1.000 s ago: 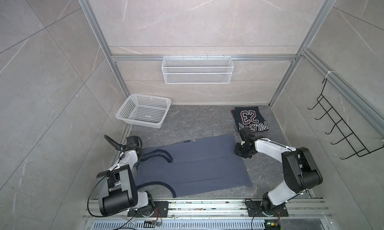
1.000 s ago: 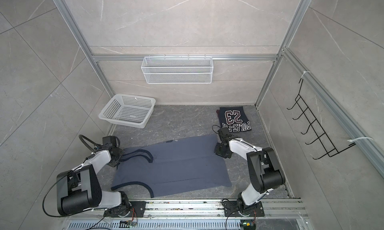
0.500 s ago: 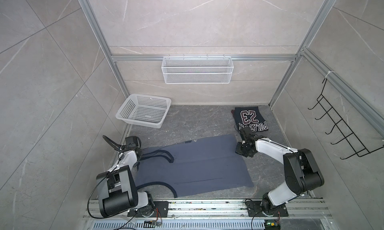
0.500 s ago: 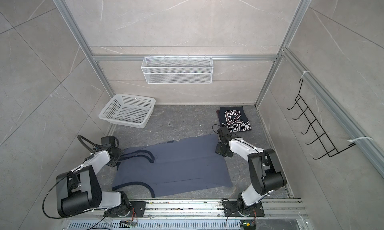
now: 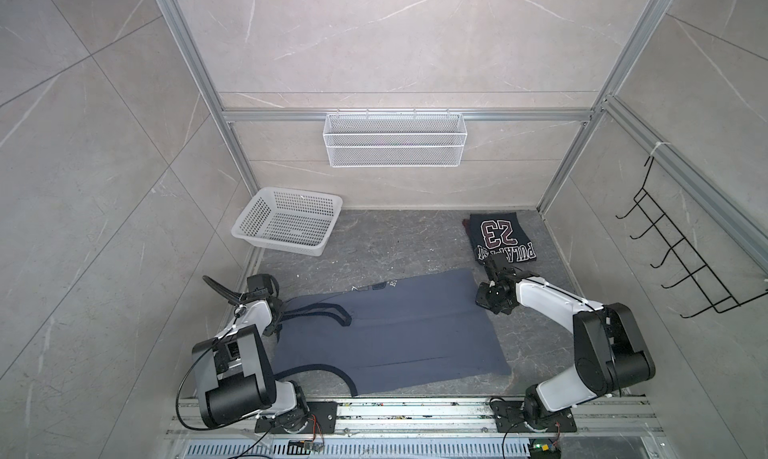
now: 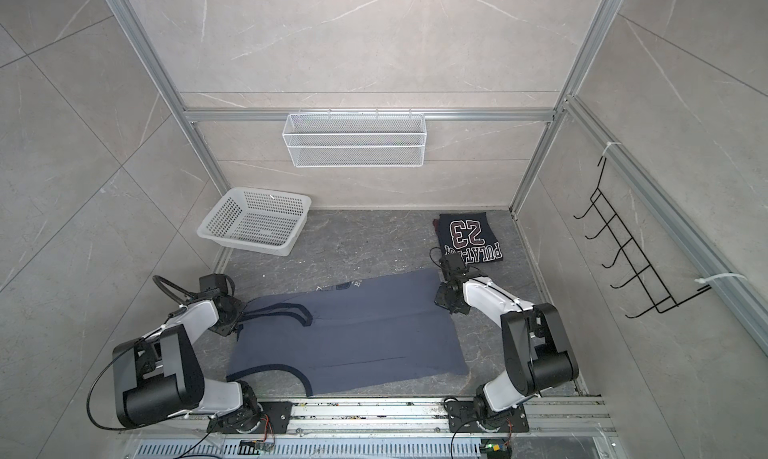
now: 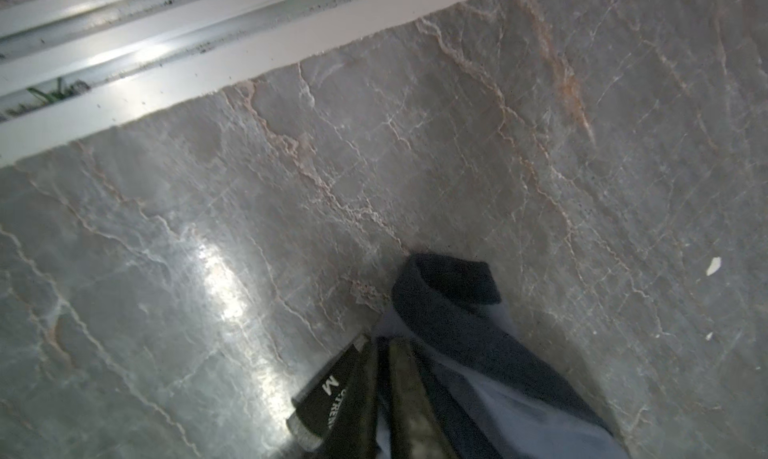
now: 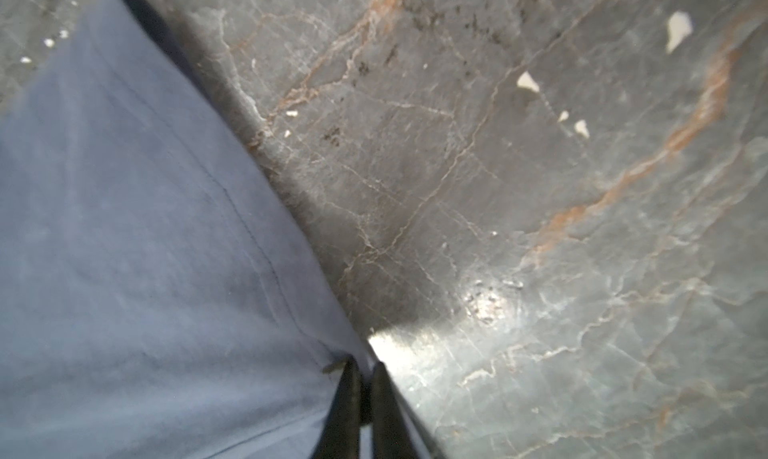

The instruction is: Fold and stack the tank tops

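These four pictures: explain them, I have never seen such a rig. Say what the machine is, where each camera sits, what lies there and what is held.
Two white-and-black robot arms stand at the near edge of a grey stone surface, each ending in a two-fingered gripper. Two pictures look down from overhead; two come from cameras on the wrists. A slate blue-grey cloth tank top lies spread flat between the arms; a folded dark navy tank top with white lettering lies back right, a white perforated plastic basket back left. The left gripper is at the straps, the right gripper at a hem corner. Both jaws look nearly closed; whether they pinch cloth is unclear.
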`<state>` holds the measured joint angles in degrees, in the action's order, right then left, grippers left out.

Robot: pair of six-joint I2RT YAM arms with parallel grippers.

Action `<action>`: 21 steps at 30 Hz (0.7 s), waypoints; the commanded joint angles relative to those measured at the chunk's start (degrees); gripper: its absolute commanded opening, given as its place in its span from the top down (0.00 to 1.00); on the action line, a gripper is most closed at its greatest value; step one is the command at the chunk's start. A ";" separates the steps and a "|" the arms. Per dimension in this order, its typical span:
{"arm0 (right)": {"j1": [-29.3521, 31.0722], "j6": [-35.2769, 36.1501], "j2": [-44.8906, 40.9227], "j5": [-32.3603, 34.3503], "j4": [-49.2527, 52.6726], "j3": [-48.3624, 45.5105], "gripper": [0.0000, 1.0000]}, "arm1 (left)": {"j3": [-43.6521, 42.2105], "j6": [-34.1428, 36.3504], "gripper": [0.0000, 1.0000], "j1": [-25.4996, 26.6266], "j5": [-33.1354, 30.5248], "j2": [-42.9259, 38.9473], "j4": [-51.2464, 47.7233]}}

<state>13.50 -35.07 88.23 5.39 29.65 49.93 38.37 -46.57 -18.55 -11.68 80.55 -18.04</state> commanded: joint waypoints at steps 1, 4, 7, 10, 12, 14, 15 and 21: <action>-0.40 1.49 -3.81 2.33 3.39 0.61 0.65 | 3.06 1.38 0.61 -0.47 0.42 -1.74 -1.77; 0.71 3.59 -7.48 2.94 5.63 1.74 0.52 | 3.55 2.76 0.43 -0.22 -0.29 -7.72 -5.05; 4.17 4.25 -10.04 6.18 9.01 3.85 0.46 | 3.49 2.89 0.31 2.64 -2.87 -16.57 -9.36; 5.04 4.25 -11.78 4.83 9.35 3.97 0.45 | 3.87 2.52 0.25 9.40 -4.08 -22.27 -13.03; 5.08 4.23 -12.69 3.90 8.70 3.44 0.45 | 4.86 3.01 0.27 15.08 -0.93 -22.64 -15.08; 5.13 4.24 -12.90 3.59 8.20 3.11 0.45 | 6.41 3.90 0.29 21.37 2.87 -20.24 -16.56; 5.14 4.29 -12.76 3.50 7.93 3.07 0.45 | 7.44 4.36 0.30 25.12 4.09 -18.28 -17.36; 5.09 4.24 -10.73 3.41 7.00 2.90 0.45 | 11.89 3.54 0.34 41.22 8.41 -6.33 -20.48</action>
<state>18.52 -31.68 76.38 8.78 36.23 52.99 48.49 -43.51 19.16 -6.42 71.72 -33.67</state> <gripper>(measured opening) 0.548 0.661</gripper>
